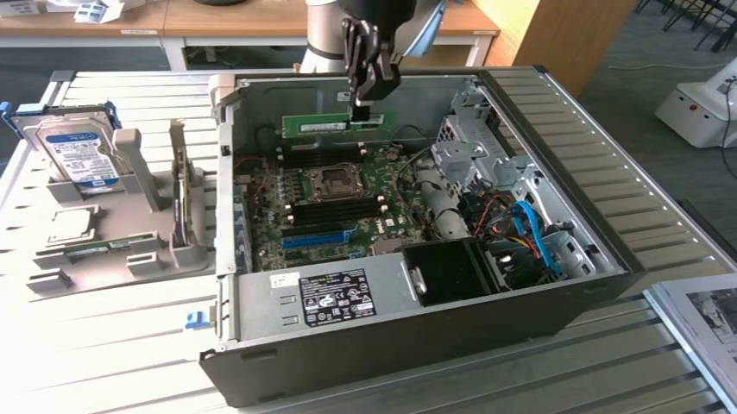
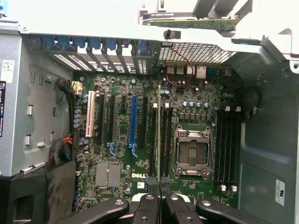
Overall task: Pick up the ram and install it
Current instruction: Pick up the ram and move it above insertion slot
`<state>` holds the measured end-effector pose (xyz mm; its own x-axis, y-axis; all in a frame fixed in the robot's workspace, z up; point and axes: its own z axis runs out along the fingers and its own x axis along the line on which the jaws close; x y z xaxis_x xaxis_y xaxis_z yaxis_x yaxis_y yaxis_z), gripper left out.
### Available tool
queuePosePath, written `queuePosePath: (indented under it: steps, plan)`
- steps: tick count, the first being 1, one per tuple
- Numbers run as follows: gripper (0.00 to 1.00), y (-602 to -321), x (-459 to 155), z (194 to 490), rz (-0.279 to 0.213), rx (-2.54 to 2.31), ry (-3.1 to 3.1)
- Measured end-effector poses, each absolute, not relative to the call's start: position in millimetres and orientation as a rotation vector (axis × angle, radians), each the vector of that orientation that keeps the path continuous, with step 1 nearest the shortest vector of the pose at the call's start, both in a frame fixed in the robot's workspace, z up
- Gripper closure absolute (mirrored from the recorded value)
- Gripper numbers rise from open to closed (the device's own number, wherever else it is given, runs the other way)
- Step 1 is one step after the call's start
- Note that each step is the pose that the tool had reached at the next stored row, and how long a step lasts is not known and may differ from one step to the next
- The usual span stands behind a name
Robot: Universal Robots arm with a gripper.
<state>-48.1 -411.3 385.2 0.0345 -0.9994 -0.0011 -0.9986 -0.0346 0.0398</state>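
The ram (image 1: 323, 125) is a thin green stick held level above the far side of the open computer case (image 1: 599, 259). My gripper (image 1: 364, 114) is shut on the end of it towards the exterior view's right. In the wrist view the ram (image 2: 159, 135) is seen edge-on as a narrow green line. It runs out from my gripper (image 2: 159, 193) and hangs over the black memory slots (image 2: 166, 135) beside the CPU socket (image 2: 191, 151). It stands apart from the motherboard (image 1: 334, 216) below and touches no slot.
On the exterior view's left a grey holder (image 1: 116, 250) carries a silver hard drive (image 1: 78, 155), a CPU chip (image 1: 72, 226) and an upright card (image 1: 179, 198). Inside the case are a long blue slot (image 2: 134, 121), a drive cage (image 1: 472, 147), cables (image 1: 524, 233) and a power supply (image 1: 334, 297).
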Motion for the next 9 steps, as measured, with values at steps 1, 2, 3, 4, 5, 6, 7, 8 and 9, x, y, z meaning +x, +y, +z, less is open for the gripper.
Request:
queuePosePath:
  steps: [1, 2, 3, 4, 5, 6, 7, 8, 9]
  plan:
    - [0.89, -411.4, -48.1, 384.6, -0.044, 2.239, -2.163]
    - [0.89, -411.4, -48.1, 383.9, -0.044, 2.239, -2.163]
    - [0.89, -411.4, -48.1, 383.1, -0.044, 2.239, -2.163]
    - [0.89, -411.4, -48.1, 382.1, -0.044, 2.239, -2.163]
    - [0.89, -411.4, -48.1, 381.1, -0.044, 2.239, -2.163]
    - [0.89, -411.4, -48.1, 380.0, -0.044, 2.239, -2.163]
    - [0.89, -411.4, -48.1, 379.0, -0.044, 2.239, -2.163]
    - [0.89, -411.4, -48.1, 377.9, -0.044, 2.239, -2.163]
    - [0.89, -411.4, -48.1, 376.8, -0.044, 2.239, -2.163]
